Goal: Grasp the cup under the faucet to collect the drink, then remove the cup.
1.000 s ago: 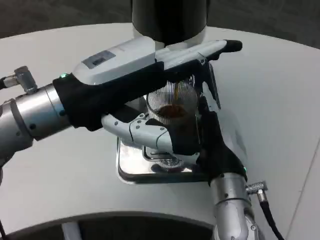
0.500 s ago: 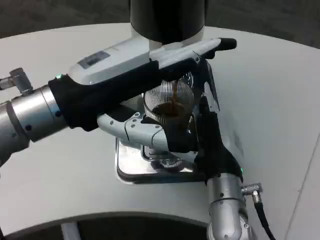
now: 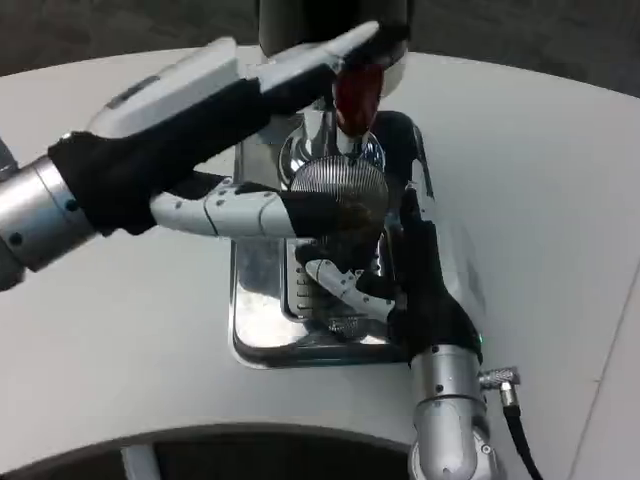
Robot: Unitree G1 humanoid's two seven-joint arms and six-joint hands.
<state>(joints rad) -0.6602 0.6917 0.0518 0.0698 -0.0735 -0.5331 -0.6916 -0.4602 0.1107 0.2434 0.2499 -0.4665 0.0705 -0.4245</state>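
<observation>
- Nearest: right forearm rises from the bottom edge over the white surface (image 3: pixel 560 180). The right robot hand (image 3: pixel 415 265) is open round the side of the cup (image 3: pixel 338 200), its fingers (image 3: pixel 345 282) not yet closed on the wall. Judged as not yet a holding grip: it is about to close on the cup under the spout.
- The cup is a clear ribbed glass with dark liquid in it. It stands over the metal drip tray (image 3: pixel 262 300), near the slotted grate. Whether its base rests on the tray or is lifted just clear I cannot tell; the right robot hand hides the bottom.
- The tray sits under the outlet so spills land on metal, not on the surface.
- Left robot hand (image 3: pixel 270 135) reaches in from the left, above and across the cup. Upper fingers lie stretched out flat toward the red tap handle (image 3: pixel 357 90); lower fingers lie alongside the cup's near wall. It holds nothing that I can see. Contact with the handle is blurred, cannot be confirmed.
- Farthest: chrome faucet (image 3: pixel 320 140) directly behind and above the cup, mounted on the dark dispenser body (image 3: pixel 330 20).
- Judgement: cup holds drink, so filling looks well along; removal not yet done.
</observation>
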